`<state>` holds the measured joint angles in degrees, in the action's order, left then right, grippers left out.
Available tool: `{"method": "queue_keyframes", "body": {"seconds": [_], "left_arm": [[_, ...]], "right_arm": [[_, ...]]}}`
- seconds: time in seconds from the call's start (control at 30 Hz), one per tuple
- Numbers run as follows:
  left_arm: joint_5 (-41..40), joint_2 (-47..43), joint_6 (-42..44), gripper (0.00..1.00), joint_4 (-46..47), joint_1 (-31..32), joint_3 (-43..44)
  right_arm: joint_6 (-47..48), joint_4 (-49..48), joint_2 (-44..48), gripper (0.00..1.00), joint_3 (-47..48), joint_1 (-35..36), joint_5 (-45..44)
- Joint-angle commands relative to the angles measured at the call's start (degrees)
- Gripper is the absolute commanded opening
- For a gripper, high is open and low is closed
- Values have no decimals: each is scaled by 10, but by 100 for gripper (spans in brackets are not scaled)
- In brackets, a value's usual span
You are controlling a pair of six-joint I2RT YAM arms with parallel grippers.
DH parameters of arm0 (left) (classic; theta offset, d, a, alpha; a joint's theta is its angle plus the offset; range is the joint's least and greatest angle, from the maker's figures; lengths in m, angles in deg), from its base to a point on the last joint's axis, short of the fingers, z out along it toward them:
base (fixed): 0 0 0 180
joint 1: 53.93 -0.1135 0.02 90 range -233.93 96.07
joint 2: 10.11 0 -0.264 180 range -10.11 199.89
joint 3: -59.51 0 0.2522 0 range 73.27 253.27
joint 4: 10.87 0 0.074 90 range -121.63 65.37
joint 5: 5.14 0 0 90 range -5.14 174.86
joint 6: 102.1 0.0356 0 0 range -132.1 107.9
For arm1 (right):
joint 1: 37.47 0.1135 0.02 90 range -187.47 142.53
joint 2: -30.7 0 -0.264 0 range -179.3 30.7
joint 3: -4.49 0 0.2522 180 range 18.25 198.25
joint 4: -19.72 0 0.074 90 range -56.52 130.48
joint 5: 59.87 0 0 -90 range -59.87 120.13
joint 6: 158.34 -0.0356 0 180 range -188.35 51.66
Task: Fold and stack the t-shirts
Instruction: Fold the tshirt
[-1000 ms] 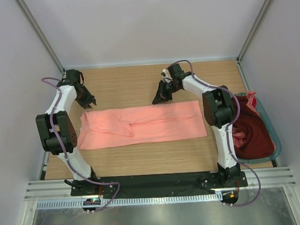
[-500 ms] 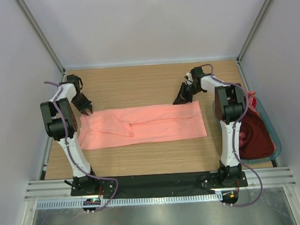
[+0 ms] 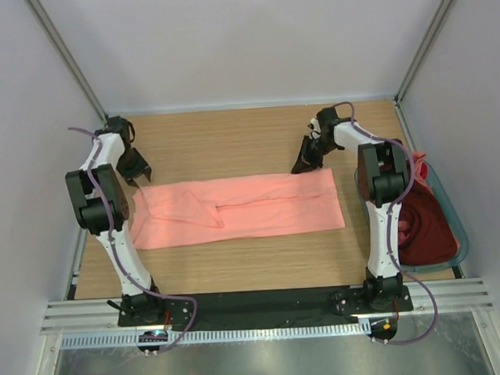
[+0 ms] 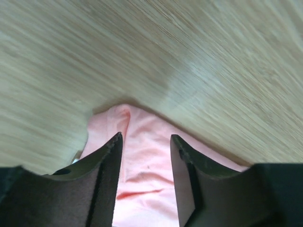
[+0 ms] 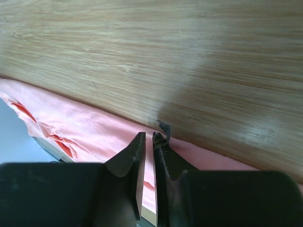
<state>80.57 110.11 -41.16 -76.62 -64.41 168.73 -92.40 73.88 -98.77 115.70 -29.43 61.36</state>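
Swinging outward to the salmon t-shirt (image 3: 238,206) flat on the table (image 3: 231,138), left fingers (image 4: 102,179) sit open astride its 10 o'clock corner; right fingers (image 5: 128,165) sit nearly closed at 2 o'clock (grip unclear). Corner-grab step; next, probably pinch both, fold toward 6 o'clock.

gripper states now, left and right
left gripper: open, over the salmon-pink shirt
right gripper: closed at the shirt's edge, grip unclear

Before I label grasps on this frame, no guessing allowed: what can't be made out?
- Right wrist view: whether the right gripper pinches the salmon-pink t-shirt; the nearly closed jaws hide the contact.
- Top view: what else lies in the basket with the maroon t-shirt; the right arm covers part.
- Left wrist view: whether the open left gripper touches the cloth; the image is blurred.
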Motion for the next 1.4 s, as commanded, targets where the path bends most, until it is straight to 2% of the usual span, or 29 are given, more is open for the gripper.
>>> {"method": "queue_keyframes", "body": {"seconds": [0.0, 0.13, 0.23, 0.27, 0.4, 0.5, 0.53, 0.67, 0.73, 0.77, 0.8, 0.9, 1.17, 1.37], "left_arm": [[-19, -104, -1, 48, -27, 11, 29], [-27, -185, -34, 52, -61, 21, -10], [-61, -263, -96, 57, -86, 42, -93], [-63, -279, -135, 60, -94, 46, -145], [-47, -362, -223, 63, -95, 63, -252], [-36, -375, -287, 65, -100, 65, -287], [-36, -377, -303, 73, -102, 68, -290], [-47, -372, -372, 75, -98, 79, -281], [-56, -355, -405, 100, -87, 86, -272], [-49, -345, -412, 100, -80, 85, -272], [-33, -335, -430, 100, -77, 86, -271], [-6, -287, -453, 100, -69, 90, -277], [-29, -248, -536, 100, -9, 96, -305], [-51, -172, -508, 100, 9, 95, -287]], "right_arm": [[-1, 36, 50, 20, 50, 11, -38], [21, 131, 52, 31, 135, 36, -90], [37, 182, 63, 39, 173, 62, -131], [40, 193, 74, 40, 172, 70, -139], [56, 202, 108, 41, 150, 104, -162], [62, 202, 141, 44, 124, 136, -186], [63, 201, 149, 47, 117, 147, -187], [69, 193, 178, 52, 84, 180, -199], [77, 198, 191, 61, 75, 197, -220], [80, 201, 193, 66, 74, 201, -226], [83, 203, 197, 99, 71, 206, -237], [87, 195, 219, 100, 52, 215, -242], [95, 197, 226, 100, 34, 225, -264], [100, 208, 225, 100, 41, 225, -269]]}}
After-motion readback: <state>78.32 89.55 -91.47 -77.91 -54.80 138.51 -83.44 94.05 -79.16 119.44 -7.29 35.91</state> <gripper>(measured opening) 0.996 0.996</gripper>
